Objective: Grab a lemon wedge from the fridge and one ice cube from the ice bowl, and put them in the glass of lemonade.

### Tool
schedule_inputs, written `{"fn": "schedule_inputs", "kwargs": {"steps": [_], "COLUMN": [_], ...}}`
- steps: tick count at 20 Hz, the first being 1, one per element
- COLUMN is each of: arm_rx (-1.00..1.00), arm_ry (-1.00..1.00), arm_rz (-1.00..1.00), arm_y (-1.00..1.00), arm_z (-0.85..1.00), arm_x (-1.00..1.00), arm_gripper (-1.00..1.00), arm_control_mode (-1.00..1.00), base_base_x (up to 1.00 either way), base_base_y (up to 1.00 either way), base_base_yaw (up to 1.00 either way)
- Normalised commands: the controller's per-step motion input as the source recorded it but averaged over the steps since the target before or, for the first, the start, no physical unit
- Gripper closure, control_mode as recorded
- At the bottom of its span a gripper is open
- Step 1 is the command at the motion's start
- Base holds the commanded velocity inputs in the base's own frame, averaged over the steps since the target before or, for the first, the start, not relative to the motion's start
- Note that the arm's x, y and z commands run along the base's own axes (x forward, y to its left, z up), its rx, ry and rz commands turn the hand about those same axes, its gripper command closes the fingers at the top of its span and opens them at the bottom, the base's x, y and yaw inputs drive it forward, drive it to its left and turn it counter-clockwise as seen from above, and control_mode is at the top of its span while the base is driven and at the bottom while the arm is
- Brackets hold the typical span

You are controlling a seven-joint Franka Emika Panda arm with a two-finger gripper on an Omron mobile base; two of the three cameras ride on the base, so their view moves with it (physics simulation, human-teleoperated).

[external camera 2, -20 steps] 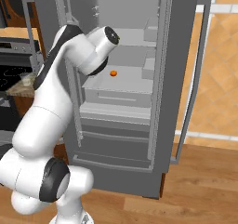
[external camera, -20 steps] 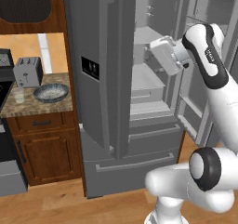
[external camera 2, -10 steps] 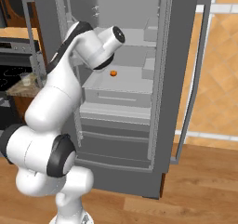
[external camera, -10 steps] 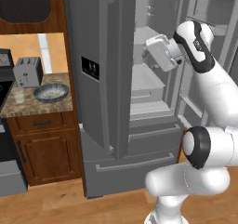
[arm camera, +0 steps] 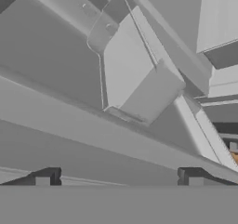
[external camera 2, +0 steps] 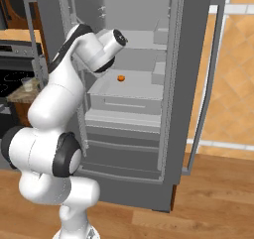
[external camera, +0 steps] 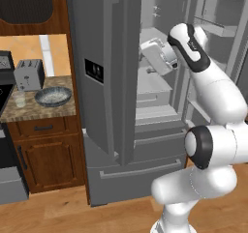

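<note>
A: What does the left base view give that the other base view does not?

B: The surface beside the fridge. On it stand the silver toaster, the ice bowl just in front of it, and the glass of lemonade to the left of the bowl, near the edge by the stove. From the right base view that stretch is mostly hidden behind the fridge's left door (a corner of it and the glass peek out past the elbow).

A: And the right base view?

B: It looks straight into the open fridge. A small round orange fruit sits on a middle shelf. I cannot make out the lemon wedge in any view; it is too small to tell among the grey shelves.

A: How is the arm set?

B: It rises from the base, bends at the elbow and reaches up and forward, with the hand level with the upper shelves, inside the open right half of the fridge. The hand points inward and a little to the left.

A: The fingers?

B: In the hand view the two dark fingers stand far apart at the bottom, with nothing between them. Beyond them lie grey shelf edges and a door bin, seen at a slant because the hand is rolled.
</note>
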Motion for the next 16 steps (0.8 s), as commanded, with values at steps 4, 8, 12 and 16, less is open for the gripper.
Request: {"fn": "schedule_inputs", "kwargs": {"steps": [4, 8, 12, 16], "arm_rx": [0.0, 0.0, 0.0, 0.0], "arm_ry": [0.0, 0.0, 0.0, 0.0], "arm_rz": [0.05, 0.06, 0.06, 0.05], "arm_y": [0.5, 0.48, 0.51, 0.55], "arm_z": [0.0, 0.0, 0.0, 0.0], "arm_x": [-0.15, -0.15, -0.18, -0.16], "arm_gripper": [-1.0, -1.0, -1.0, -1.0], "arm_control_mode": [-1.0, -1.0, -1.0, -1.0], "base_base_x": [0.0, 0.0, 0.0, 0.0], "base_base_y": [0.0, 0.0, 0.0, 0.0], "base_base_yaw": [0.0, 0.0, 0.0, 0.0]}}
